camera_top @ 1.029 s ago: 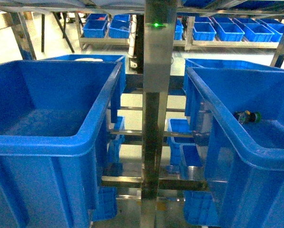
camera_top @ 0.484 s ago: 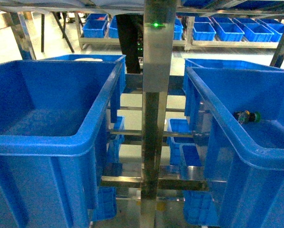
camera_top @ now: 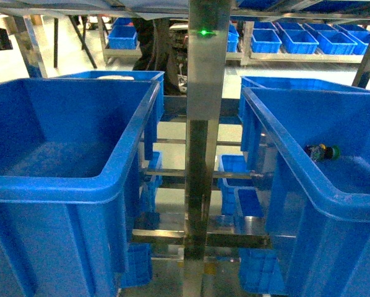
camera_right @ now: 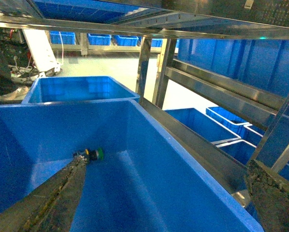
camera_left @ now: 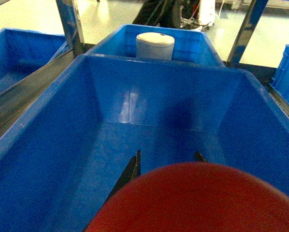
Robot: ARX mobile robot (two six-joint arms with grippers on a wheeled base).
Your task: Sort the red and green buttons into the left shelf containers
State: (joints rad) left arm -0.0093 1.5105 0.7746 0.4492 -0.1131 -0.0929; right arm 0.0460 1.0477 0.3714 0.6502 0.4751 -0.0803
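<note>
- Only part of the left gripper is seen from the head view; a green-capped button (camera_top: 322,151) lies on the floor of the right container (camera_top: 309,162), while the left container (camera_top: 104,185) looks bare.
- Left gripper (camera_left: 166,162): dark fingertips flank a smooth red cap (camera_left: 197,200), apparently clenched on it; release should be made low, over the glossy floor.
- Right gripper (camera_right: 159,193): fingers spread wide, released, nothing held.

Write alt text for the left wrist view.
A large red rounded shape fills the bottom of the frame, above an empty deep blue bin. Behind it, a second blue bin holds a white cylindrical container.
</note>
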